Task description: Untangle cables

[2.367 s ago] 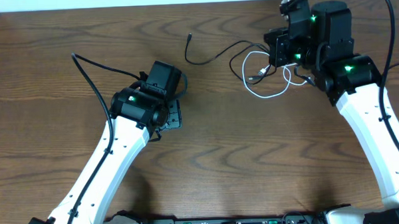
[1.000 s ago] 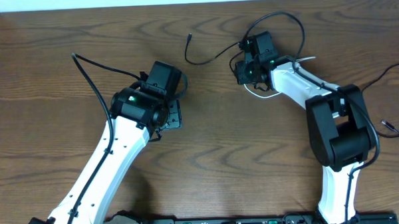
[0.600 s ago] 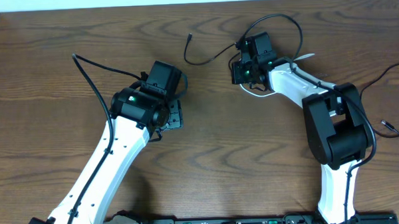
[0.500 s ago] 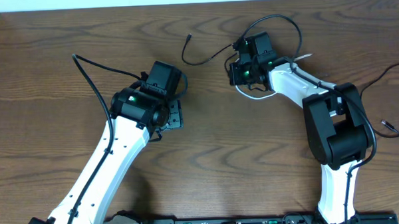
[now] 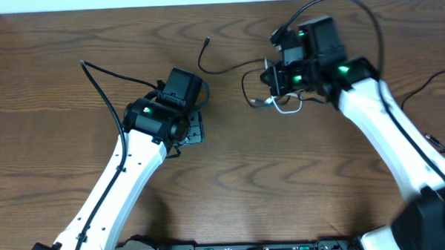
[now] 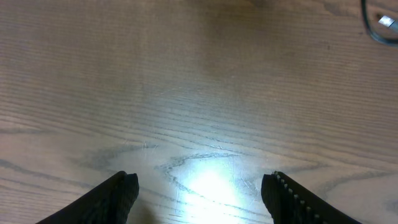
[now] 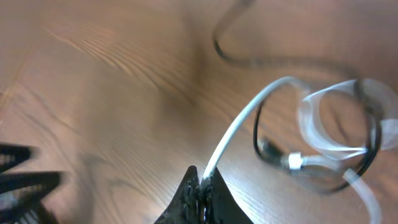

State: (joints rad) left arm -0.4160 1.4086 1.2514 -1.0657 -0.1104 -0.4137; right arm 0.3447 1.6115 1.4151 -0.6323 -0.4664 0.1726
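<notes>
In the overhead view my right gripper (image 5: 275, 90) hangs over the back right of the table, shut on the white cable (image 5: 283, 109). The right wrist view shows its fingertips (image 7: 202, 183) pinched on the white cable (image 7: 245, 127), which rises from them into a blurred loop. A black cable (image 5: 224, 68) trails left from that tangle to a small plug end (image 5: 207, 42). Another black loop (image 7: 261, 62) and a metal plug (image 7: 291, 162) lie among the white turns. My left gripper (image 5: 195, 129) stands open over bare wood (image 6: 200, 186), holding nothing.
The brown wooden table (image 5: 284, 182) fills the views. A thick black arm wire (image 5: 102, 81) runs out from the left arm toward the back left. More dark wires (image 5: 438, 143) lie by the right edge. A bit of cable (image 6: 376, 25) shows at the left wrist view's top right corner.
The right gripper has shut on the white cable and risen, dragging the tangle leftward and forward. The black cable's plug end slid slightly left. The left arm has not moved.
</notes>
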